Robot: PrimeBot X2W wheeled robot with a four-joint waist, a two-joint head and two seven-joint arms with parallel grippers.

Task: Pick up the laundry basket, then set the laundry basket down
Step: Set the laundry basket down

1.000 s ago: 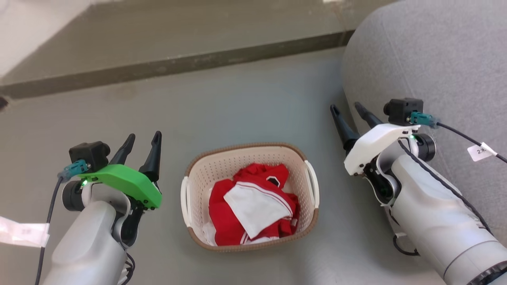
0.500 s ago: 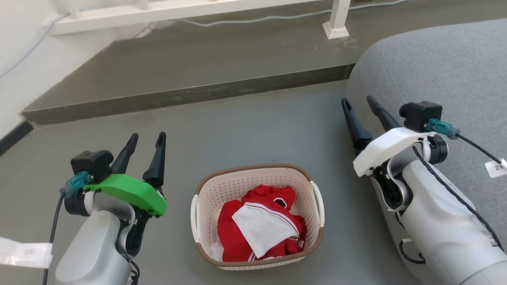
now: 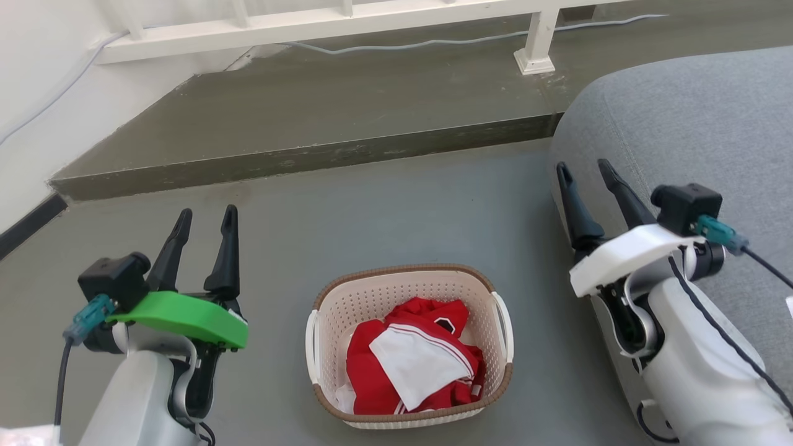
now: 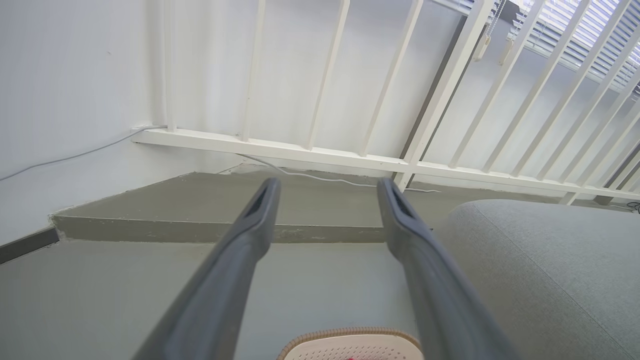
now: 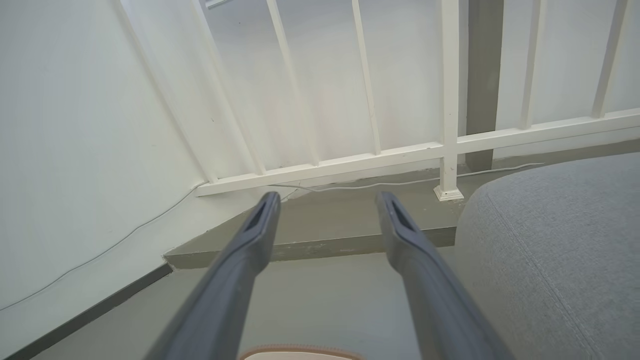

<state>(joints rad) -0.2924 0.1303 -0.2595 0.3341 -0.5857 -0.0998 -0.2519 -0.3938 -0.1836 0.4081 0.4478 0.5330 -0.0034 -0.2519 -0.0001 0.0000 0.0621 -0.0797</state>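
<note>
Grey floor (image 3: 396, 210), with a grey upholstered seat (image 3: 681, 124) at the robot's right. The laundry basket (image 3: 396, 291) stands upright on the floor between the two arms, touching neither, near the seat but apart from it. It holds a loose heap of red and white clothes (image 3: 409, 365), so it likely lifts light. The perforated plastic walls look stiff yet may flex under a squeeze. Left gripper (image 3: 207, 212) and right gripper (image 3: 583, 166) hover beside it, each with fingers spread and nothing between them. Best hold, by judgement: the white side handles (image 3: 505, 331), one per gripper, lifted level.
</note>
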